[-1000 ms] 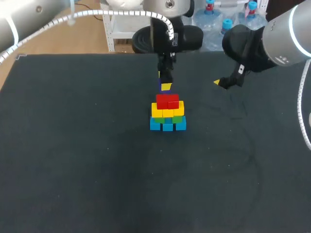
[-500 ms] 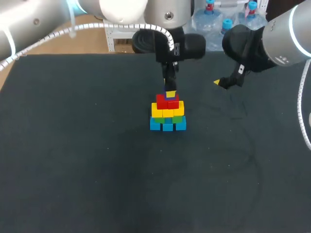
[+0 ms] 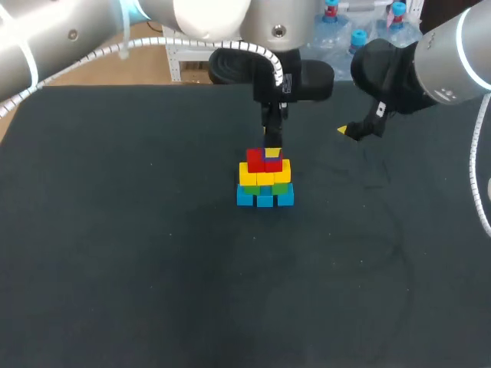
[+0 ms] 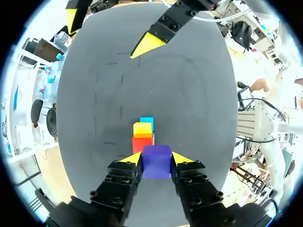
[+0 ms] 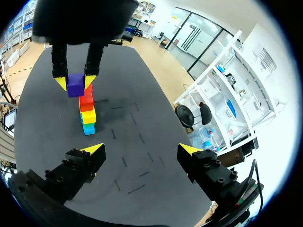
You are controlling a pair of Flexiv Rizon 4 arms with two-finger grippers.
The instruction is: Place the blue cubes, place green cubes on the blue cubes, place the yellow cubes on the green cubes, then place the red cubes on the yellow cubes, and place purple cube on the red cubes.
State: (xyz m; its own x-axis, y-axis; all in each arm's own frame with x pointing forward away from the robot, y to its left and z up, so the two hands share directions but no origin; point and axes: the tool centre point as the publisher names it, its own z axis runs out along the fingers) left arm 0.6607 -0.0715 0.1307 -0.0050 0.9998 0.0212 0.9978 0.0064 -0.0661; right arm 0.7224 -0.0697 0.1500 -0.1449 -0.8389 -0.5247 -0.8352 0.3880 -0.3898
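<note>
Purple cube clamped between both fingertips of left gripper, directly over the red cubes (contact with them not discernible). Right gripper wide open, empty, well apart. Green cubes hidden in left wrist view.

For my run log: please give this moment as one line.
left tool: shut on purple cube | purple cube: over red cubes | right tool: open, empty
</note>
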